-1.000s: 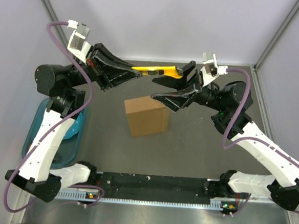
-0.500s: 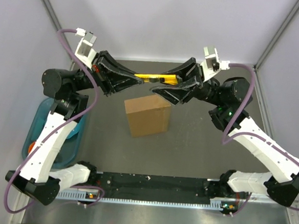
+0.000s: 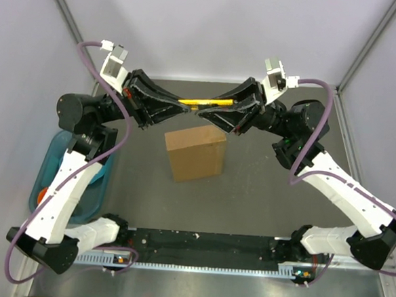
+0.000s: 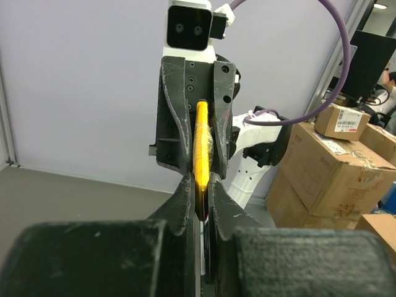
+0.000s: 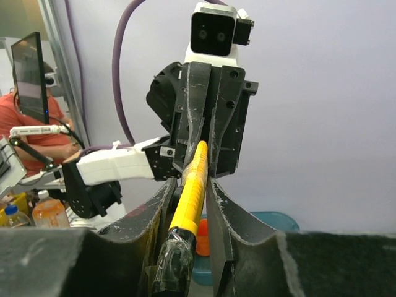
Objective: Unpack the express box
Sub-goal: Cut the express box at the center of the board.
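The express box [image 3: 194,153], plain brown cardboard, stands closed on the dark table between the two arms. Above and behind it a yellow utility knife [image 3: 205,101] hangs level in the air. My left gripper [image 3: 189,106] is shut on the knife's left end; in the left wrist view the knife [image 4: 202,142] runs away from my left gripper [image 4: 198,179] into the facing jaws. My right gripper [image 3: 212,111] has its jaws still partly open around the other end. In the right wrist view the knife [image 5: 192,185] with its dark taped end lies between the fingers of my right gripper [image 5: 190,184].
A teal bin [image 3: 56,179] with an orange thing [image 3: 42,195] in it sits at the table's left edge. A black rail [image 3: 205,243] runs along the near edge. Grey walls enclose the table at the back and sides.
The right gripper moved left onto the knife's free end and narrowed its jaws around it, not yet shut on it. The left gripper kept its hold and sank slightly.
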You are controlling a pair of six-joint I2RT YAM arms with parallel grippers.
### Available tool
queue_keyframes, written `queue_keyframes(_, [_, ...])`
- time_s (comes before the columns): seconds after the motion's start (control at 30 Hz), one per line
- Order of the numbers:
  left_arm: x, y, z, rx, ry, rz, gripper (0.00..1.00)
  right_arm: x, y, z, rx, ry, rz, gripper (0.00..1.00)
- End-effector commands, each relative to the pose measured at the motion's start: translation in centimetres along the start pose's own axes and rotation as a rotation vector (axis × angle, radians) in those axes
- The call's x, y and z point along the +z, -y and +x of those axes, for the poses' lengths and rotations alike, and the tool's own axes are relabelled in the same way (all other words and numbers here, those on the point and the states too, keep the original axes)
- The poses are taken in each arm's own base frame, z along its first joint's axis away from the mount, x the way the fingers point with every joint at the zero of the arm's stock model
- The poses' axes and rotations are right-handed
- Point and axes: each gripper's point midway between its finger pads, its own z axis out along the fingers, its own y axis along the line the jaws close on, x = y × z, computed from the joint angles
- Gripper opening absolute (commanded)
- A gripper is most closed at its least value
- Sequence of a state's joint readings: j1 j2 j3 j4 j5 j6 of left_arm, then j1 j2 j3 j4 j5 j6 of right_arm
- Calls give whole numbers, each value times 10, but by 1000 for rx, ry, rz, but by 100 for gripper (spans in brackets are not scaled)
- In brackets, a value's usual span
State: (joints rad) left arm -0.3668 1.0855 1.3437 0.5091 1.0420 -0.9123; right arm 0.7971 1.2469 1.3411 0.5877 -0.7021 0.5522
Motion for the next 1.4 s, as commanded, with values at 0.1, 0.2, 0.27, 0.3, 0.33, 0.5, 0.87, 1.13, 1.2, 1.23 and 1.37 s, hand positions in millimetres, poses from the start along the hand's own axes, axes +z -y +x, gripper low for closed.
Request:
queue_keyframes(0.1, [-2,2,0,48,22,-11,0,5,-14,-32,-56,85,-60,24])
queue_keyframes(0.2, [-3,-2,1,50,21,-26,0,6,-16,-34,-55,99,-67,29])
queue_keyframes(0.27, [-3,-4,1,50,23,-37,0,5,-16,-36,-59,109,-68,35])
queue_keyframes(0.3, [-4,-5,2,55,23,-43,0,6,-16,-36,-56,111,-69,38])
queue_keyframes(0.33, [-4,-6,2,54,27,-48,0,6,-17,-36,-53,113,-70,38])
queue_keyframes(0.5, [-4,-7,2,53,31,-57,0,6,-17,-35,-47,110,-79,36])
queue_keyframes(0.87, [-6,-7,8,43,18,-54,0,8,-15,-36,-38,130,-87,24])
queue_keyframes(1.13, [-9,-8,17,53,-11,-50,0,9,-13,-34,-24,116,-75,0])
queue_keyframes(1.2, [-10,-10,21,59,-37,-57,0,7,-8,-27,-20,91,-47,0])
queue_keyframes(1.23, [-10,-13,23,56,-54,-64,0,6,-7,-25,-23,84,-34,0])
queue_keyframes(1.37, [-18,-27,40,95,-164,-116,31,-11,0,-19,-92,40,78,0])
